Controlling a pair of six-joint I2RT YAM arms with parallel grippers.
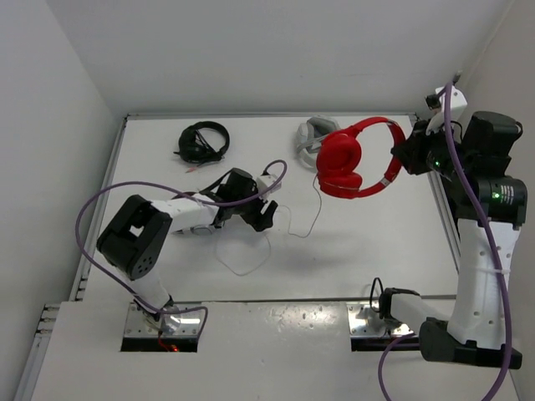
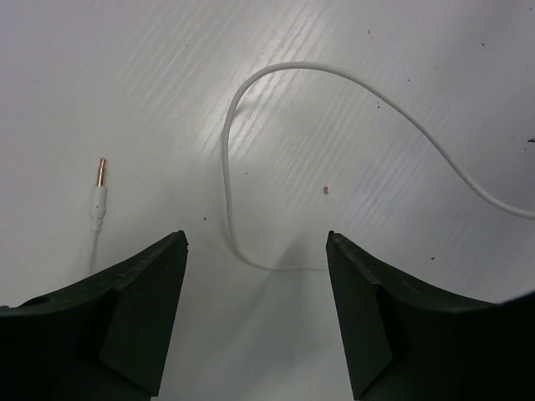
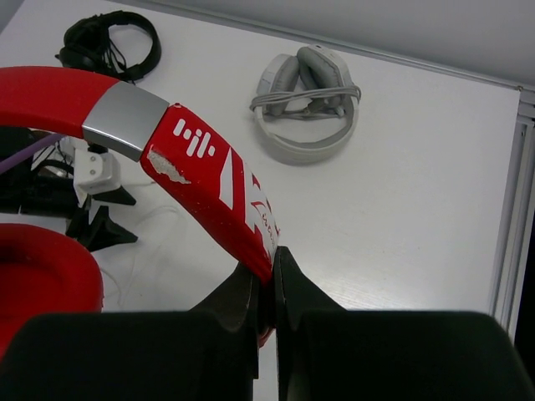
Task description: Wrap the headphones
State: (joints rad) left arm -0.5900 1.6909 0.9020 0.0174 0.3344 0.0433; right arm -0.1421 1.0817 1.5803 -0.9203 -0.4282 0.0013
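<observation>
I see right end effector clamped on headphones, held over bench far right | left end effector wide, empty, cable loop between its tips | plug clear only in left wrist view | earcup cropped in right wrist view

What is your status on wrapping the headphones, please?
Right gripper shut on red headphones at headband. Left gripper open above white cable, loose on table. Grey headphones close beside; black headphones well apart.
</observation>
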